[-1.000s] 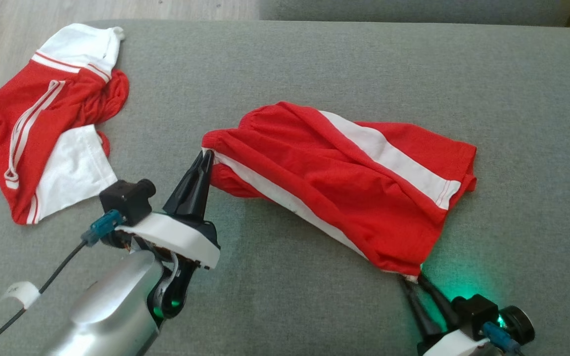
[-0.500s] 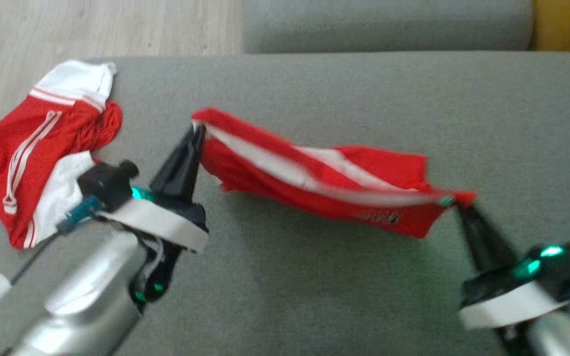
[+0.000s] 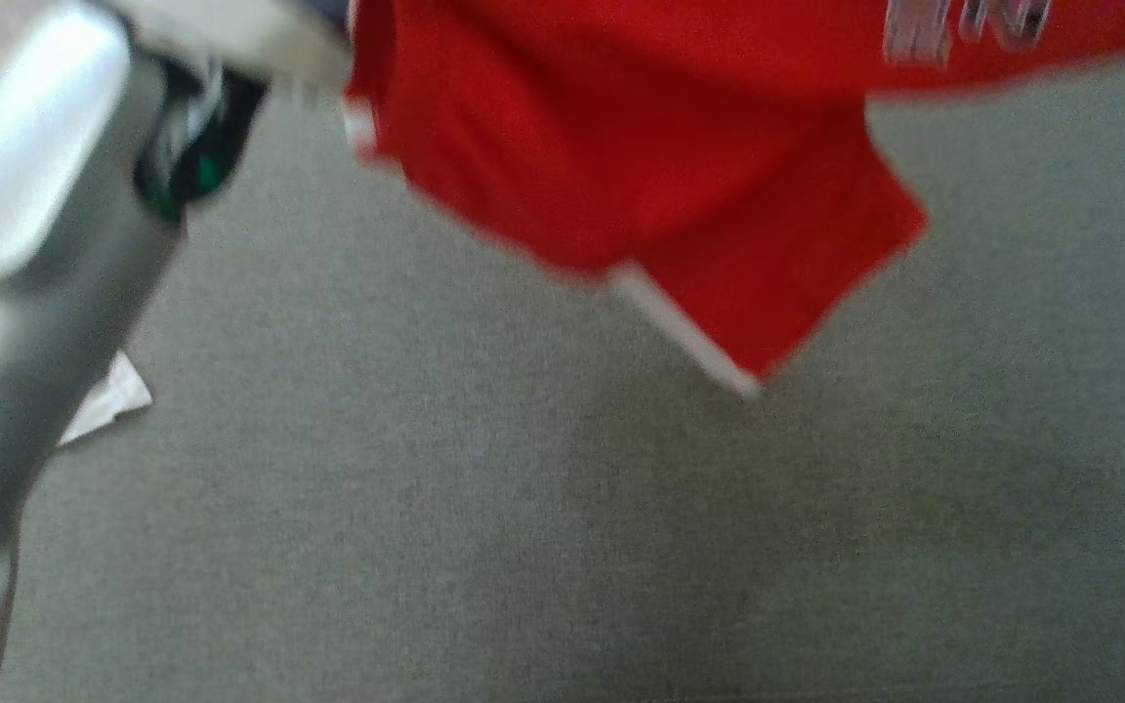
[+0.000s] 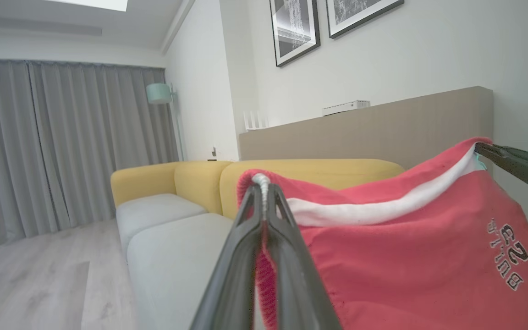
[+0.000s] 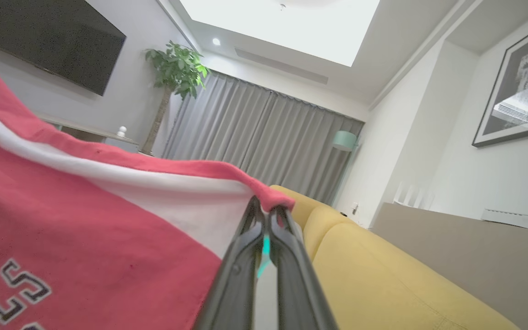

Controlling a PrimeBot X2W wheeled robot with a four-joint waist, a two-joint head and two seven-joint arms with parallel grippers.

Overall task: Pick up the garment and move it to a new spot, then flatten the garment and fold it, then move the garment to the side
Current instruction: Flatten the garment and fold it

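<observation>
Nearest the left wrist camera, the left claw [image 4: 264, 190] is clenched on a white-trimmed corner of the red garment [image 4: 406, 256], the cloth bunched between its two dark fingers. The right claw [image 5: 264, 213] is likewise pinched tight on the opposite top corner, where the white band meets the red edge. The garment hangs spread between the two, its printed lettering towards the right claw's side. In the blurred head view it hangs clear above the grey cushion [image 3: 523, 547], one lower corner pointing down, and the silver left forearm [image 3: 25, 244] rises along the left edge. Both claws point out into the room, towards a yellow sofa [image 4: 190, 183] and grey curtains [image 4: 62, 146] beyond.
</observation>
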